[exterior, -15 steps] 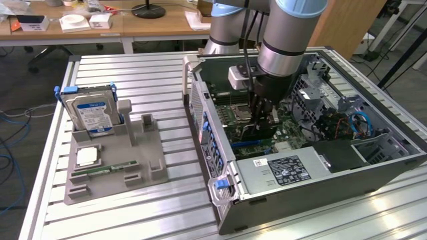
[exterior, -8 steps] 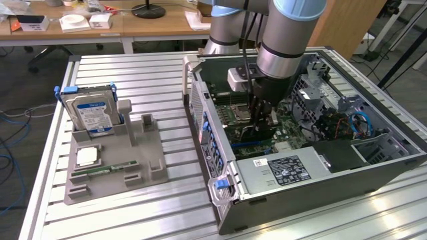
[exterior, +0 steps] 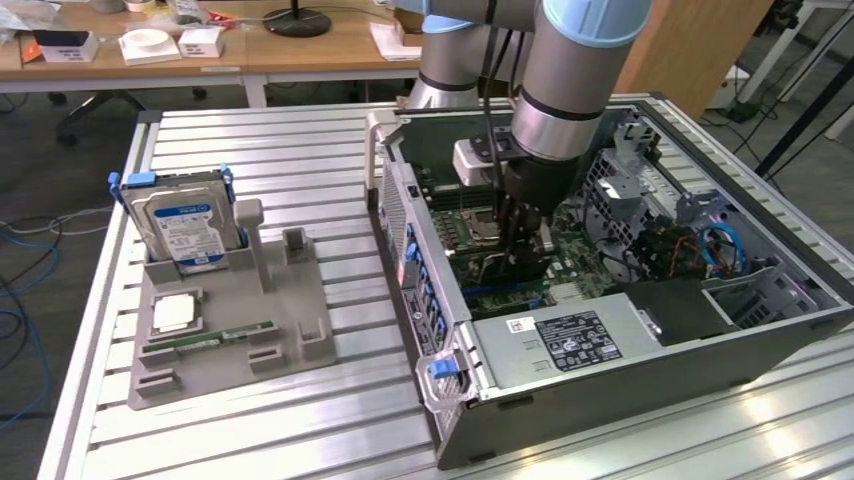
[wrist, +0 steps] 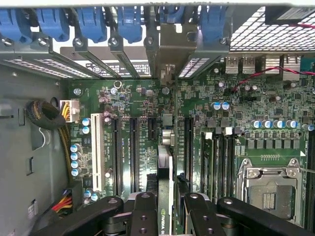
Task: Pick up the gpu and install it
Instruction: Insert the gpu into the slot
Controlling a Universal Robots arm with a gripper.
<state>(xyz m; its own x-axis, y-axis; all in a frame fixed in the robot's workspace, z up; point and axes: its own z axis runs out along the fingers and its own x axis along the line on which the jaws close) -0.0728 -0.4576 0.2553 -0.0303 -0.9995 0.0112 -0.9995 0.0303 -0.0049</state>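
Computer case (exterior: 747, 330): lies open on the slatted table (exterior: 267, 420); the arm reaches down into it, so the gripper (exterior: 523, 262) works inside, over the motherboard (wrist: 236, 98).
Parts stand (exterior: 287, 330): well apart from the gripper, toward the exterior view's left; the blue-labelled hard drive (exterior: 187, 225) stands in it and a small green memory stick (exterior: 220, 338) lies in its groove. I see no flat card left on the stand, so the pick-up looks done.
Gpu (wrist: 165, 187): clamped edge-on between the gripper's (wrist: 165, 216) fingers (wrist: 145, 211), running straight ahead of them toward the case's rear slot openings; its metal bracket end (wrist: 170, 46) is up at those openings, between the blue retaining clips (wrist: 130, 22).
Gripper state: narrowed onto the card, a finger pressed to each face.
Progress: by my judgement late in the task; the card is lined up over the expansion slots (wrist: 133, 152), directly below the fingers, and seating is what remains.
Hard to make out: whether the card's edge connector has entered the slot, since the card hides that line; whether the bracket sits flush; the exterior view's fingertips are lost in dark clutter.
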